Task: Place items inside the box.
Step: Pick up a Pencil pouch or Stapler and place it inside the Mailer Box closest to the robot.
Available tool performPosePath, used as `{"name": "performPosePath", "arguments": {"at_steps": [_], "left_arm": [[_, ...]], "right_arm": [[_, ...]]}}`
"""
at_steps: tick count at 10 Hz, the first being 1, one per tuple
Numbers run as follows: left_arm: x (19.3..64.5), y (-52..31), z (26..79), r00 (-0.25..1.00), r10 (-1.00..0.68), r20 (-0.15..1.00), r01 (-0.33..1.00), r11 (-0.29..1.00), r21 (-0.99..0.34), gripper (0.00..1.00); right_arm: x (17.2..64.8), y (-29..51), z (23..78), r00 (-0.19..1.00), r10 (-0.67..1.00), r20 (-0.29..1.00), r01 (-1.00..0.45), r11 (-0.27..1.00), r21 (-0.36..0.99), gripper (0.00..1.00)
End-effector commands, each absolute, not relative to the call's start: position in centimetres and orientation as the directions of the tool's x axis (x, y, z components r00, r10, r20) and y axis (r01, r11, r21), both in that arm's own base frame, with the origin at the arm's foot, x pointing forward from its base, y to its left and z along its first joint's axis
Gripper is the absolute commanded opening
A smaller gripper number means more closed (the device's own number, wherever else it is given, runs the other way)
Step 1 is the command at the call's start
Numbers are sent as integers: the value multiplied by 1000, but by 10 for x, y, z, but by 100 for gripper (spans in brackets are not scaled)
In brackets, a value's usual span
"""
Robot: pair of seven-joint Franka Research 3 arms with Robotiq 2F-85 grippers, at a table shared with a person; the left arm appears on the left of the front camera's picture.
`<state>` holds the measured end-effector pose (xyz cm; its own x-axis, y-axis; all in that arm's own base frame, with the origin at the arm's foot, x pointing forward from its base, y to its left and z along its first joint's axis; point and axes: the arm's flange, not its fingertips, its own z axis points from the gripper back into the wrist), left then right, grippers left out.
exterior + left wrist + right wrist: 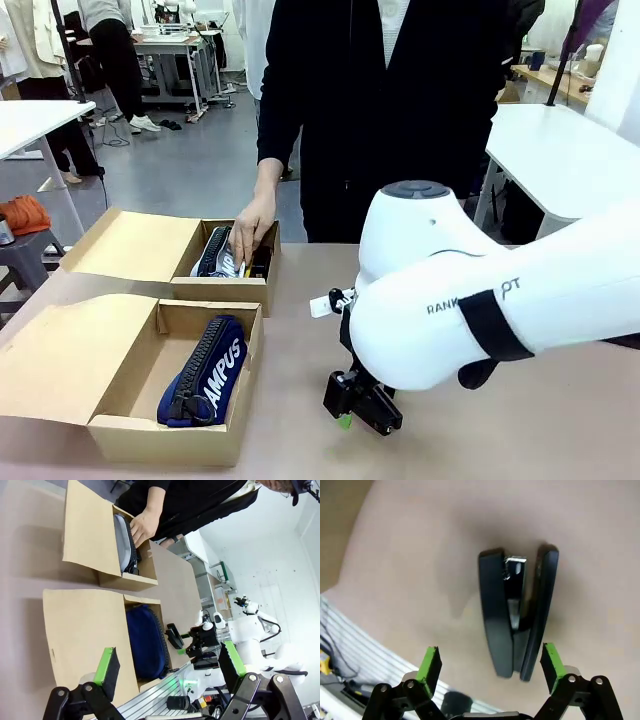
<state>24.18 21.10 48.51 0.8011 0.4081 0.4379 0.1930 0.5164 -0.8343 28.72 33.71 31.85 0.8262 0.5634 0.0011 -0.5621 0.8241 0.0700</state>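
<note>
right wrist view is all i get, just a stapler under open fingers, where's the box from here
Observer: Two open cardboard boxes sit on the robot's left half of the table. The near box holds a navy pencil case.
Operator: is the other box free
Observer: No, the person's hand is inside the far box, which has a grey pencil case in it.
Operator: is the left gripper busy
Observer: No, it is open with nothing between its fingers.
</note>
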Motion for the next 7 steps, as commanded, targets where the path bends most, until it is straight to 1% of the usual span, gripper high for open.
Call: {"name": "performPosePath", "arguments": {"at_steps": [1, 2, 4, 7], "left_arm": [[242, 211, 486, 790, 410, 456, 218, 508, -833, 100], [242, 211, 486, 790, 410, 456, 218, 508, -833, 100], [242, 211, 486, 790, 410, 456, 218, 508, -833, 100], [242, 211, 486, 790, 410, 456, 218, 508, -833, 100]], "right_arm": [[296, 348, 303, 845, 535, -1, -535, 845, 19, 100], [298, 348, 295, 863, 505, 2, -505, 863, -18, 100], [298, 347, 286, 869, 495, -18, -495, 869, -15, 100], [296, 348, 286, 871, 492, -14, -492, 871, 9, 100]]}}
